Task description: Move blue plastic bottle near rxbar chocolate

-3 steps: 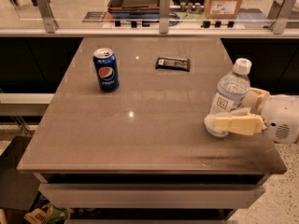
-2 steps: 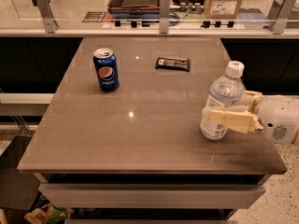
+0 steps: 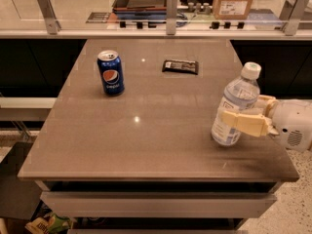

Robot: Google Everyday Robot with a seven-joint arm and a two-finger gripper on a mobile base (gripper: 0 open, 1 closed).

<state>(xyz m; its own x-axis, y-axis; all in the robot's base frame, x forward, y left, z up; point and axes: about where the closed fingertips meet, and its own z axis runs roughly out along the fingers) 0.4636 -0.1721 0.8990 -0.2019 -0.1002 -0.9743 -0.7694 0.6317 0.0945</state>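
Note:
The blue plastic bottle, clear with a white cap and white label, is at the table's right side, tilted and resting on the top. My gripper reaches in from the right edge and is shut on the bottle's middle, with one pale finger across its front. The rxbar chocolate, a thin dark bar, lies flat at the far middle of the table, well apart from the bottle.
A blue Pepsi can stands upright on the left half of the brown table. A glass-railed ledge with posts runs along the far edge. The table's right edge is close under the gripper.
The gripper has closed on the bottle, which stays in about the same spot. The bottle is tilted but not lifted yet. Can and bar have not moved.

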